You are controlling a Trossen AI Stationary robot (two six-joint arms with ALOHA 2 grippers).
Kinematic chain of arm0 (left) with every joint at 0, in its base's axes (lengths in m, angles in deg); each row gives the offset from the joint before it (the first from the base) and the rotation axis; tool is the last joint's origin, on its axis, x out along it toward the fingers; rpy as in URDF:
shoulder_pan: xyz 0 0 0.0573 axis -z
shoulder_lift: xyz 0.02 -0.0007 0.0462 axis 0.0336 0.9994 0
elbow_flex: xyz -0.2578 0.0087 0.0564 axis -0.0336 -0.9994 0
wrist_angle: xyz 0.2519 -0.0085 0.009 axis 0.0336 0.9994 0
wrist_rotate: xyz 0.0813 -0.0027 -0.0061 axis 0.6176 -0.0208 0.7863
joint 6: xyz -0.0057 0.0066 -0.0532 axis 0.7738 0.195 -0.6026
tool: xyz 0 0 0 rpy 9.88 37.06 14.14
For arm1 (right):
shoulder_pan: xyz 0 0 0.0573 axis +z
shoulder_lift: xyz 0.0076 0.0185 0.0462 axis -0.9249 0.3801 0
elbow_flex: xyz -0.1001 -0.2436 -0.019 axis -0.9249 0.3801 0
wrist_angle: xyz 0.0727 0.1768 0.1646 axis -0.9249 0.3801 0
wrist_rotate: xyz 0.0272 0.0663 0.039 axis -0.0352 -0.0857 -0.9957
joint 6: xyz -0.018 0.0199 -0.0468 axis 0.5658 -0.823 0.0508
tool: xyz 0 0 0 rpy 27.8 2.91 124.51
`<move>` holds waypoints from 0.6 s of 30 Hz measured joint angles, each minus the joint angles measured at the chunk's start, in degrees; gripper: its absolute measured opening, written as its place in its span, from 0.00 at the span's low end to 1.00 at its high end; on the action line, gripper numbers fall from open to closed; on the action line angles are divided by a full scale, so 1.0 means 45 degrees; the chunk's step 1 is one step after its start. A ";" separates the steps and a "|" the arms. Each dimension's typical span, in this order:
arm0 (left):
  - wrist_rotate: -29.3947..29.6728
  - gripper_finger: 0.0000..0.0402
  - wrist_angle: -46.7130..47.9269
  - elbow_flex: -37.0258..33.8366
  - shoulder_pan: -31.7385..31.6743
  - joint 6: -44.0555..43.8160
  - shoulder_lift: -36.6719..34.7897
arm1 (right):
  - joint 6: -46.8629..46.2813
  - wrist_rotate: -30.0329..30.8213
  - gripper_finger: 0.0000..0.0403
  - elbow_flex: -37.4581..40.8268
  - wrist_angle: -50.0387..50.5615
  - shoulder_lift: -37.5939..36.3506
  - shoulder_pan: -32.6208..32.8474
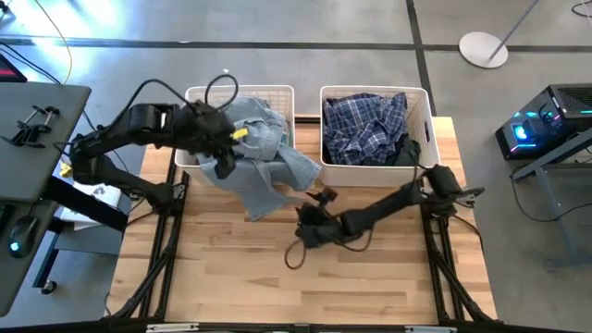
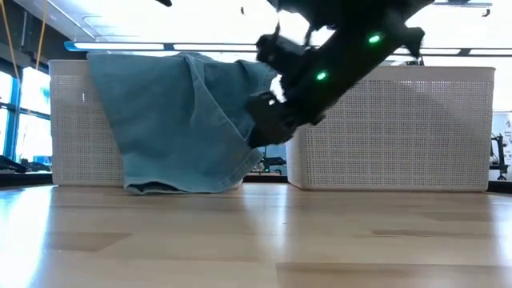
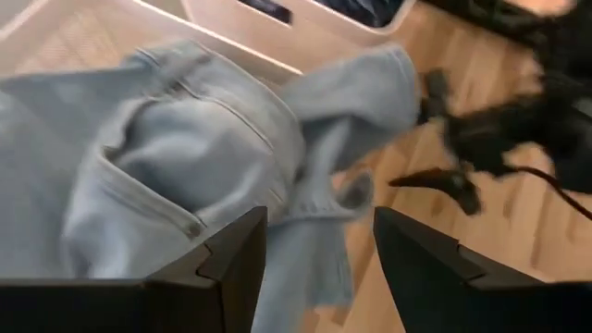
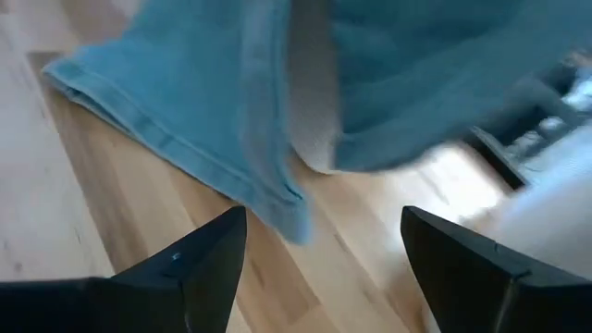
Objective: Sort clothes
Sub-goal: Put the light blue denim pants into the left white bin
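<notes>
The denim jeans [image 1: 264, 153] hang half in, half out of the left basket [image 1: 199, 95], their legs spilling over its front wall onto the table [image 1: 231, 277]. The left gripper [image 3: 319, 242] hovers over the waistband with its fingers parted, holding nothing. The right gripper [image 4: 324, 242], near the trailing hem, is spread wide and empty too. The denim looks heavy, limp and likely to slide by its own weight; the thick waistband or a hem seam seems the surest hold. The plaid shirt [image 1: 365, 125] fills the right basket [image 1: 424, 125]. What lies beneath either garment is hidden.
</notes>
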 joint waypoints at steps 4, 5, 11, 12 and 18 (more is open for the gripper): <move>0.0278 0.46 0.0214 -0.0139 0.0536 -0.0005 -0.0003 | 0.2170 -0.1597 0.69 0.0005 -0.2316 0.0439 -0.0738; 0.0412 0.45 0.0236 -0.0139 0.0626 -0.0005 -0.0003 | 0.2665 -0.1851 0.69 0.0005 -0.2827 0.0519 -0.0853; 0.0721 0.44 0.0238 -0.0139 0.0913 0.0000 -0.0008 | 0.3115 -0.1903 0.69 0.0000 -0.3420 0.0544 -0.1527; 0.0720 0.43 0.0237 -0.0139 0.0938 0.0000 -0.0008 | 0.2735 -0.1799 0.68 0.0005 -0.3316 0.0544 -0.1647; 0.0724 0.43 0.0233 -0.0139 0.0950 0.0002 -0.0013 | -0.0129 -0.3829 0.60 0.0005 -0.2085 0.0539 -0.1782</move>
